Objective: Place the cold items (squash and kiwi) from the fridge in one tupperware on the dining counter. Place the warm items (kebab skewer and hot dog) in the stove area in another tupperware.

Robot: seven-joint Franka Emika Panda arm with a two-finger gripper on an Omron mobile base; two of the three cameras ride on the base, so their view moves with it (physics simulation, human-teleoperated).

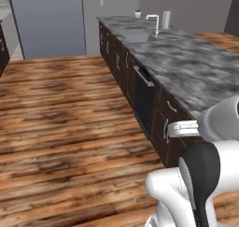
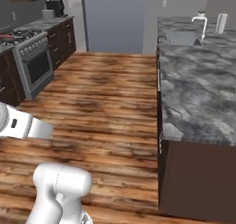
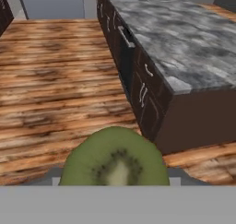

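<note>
From the left base view I see the grey marbled tabletop (image 1: 186,62) running away to my right with a sink (image 1: 137,34) at its far end, and wide wooden floor (image 1: 60,118) free on the left; from the right base view the same tabletop sits right, a stove (image 2: 32,64) far left, open floor between; in the hand view a halved kiwi (image 3: 115,159) sits low and centre, cut green face with pale core toward the camera, too round to name a long axis; I cannot tell how the fingers stand.

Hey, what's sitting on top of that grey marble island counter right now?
At the far end of the grey marble island counter: a recessed sink, a white faucet, a white cylinder and a small potted plant. No tupperware visible; the counter's right side is cut off.
</note>
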